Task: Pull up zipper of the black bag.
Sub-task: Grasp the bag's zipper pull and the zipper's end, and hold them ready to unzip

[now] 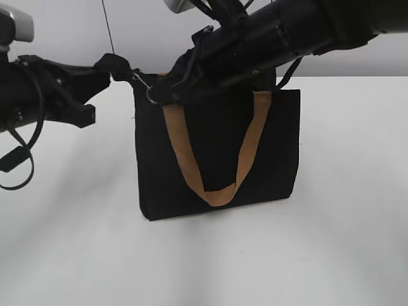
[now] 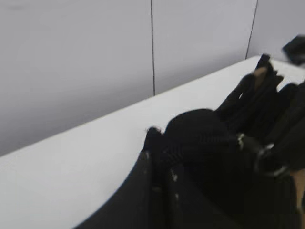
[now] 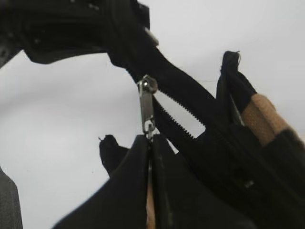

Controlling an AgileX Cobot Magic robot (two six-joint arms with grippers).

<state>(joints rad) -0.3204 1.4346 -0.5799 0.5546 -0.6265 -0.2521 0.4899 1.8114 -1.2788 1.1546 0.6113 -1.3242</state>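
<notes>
black bag [image 1: 217, 153] soft, light, will sag; left gripper [image 1: 113, 67] clamps its corner tail; right gripper [image 3: 149, 143] closed on zipper [image 3: 147, 104] tab, the proper hold

The bag [image 1: 217, 153] stands upright on the worktop [image 1: 344, 242]; the zipper [image 1: 148, 89] is at its top left corner.

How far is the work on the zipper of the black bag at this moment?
Done: the left hand holds the end of the strip at the corner of the black bag, and the right hand is shut on the zipper. In hand: the pull. Left: in the right wrist view the teeth behind the slider are still apart.
</notes>
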